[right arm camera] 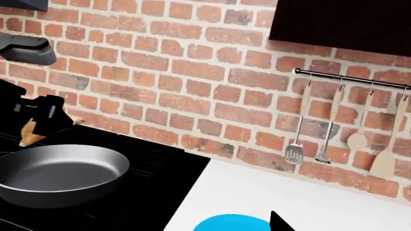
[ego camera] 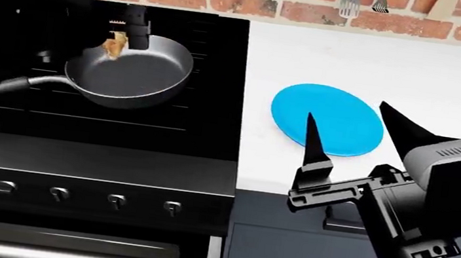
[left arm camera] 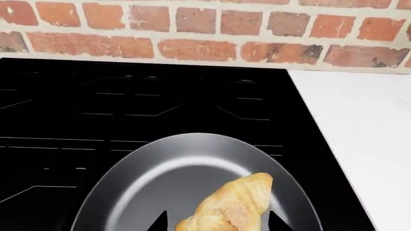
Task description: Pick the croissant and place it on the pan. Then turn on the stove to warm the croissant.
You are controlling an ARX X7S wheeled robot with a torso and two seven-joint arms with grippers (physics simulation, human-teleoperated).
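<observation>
Croissant [ego camera: 116, 45] — a small golden-tan lumpy pastry — hangs pinched in the left gripper [ego camera: 126, 35], jaws closed on it, over the far-left rim of the round dark grey metal frying pan [ego camera: 132, 67] on the large black grated stove [ego camera: 204, 126]. Best to carry it nearer the pan's middle, lower it close to the floor, then part the jaws slowly so it doesn't roll off. Farther right, the right gripper [ego camera: 345, 127] hovers by the round bright blue plate [ego camera: 342, 116] — jaws wide apart, holding nothing.
</observation>
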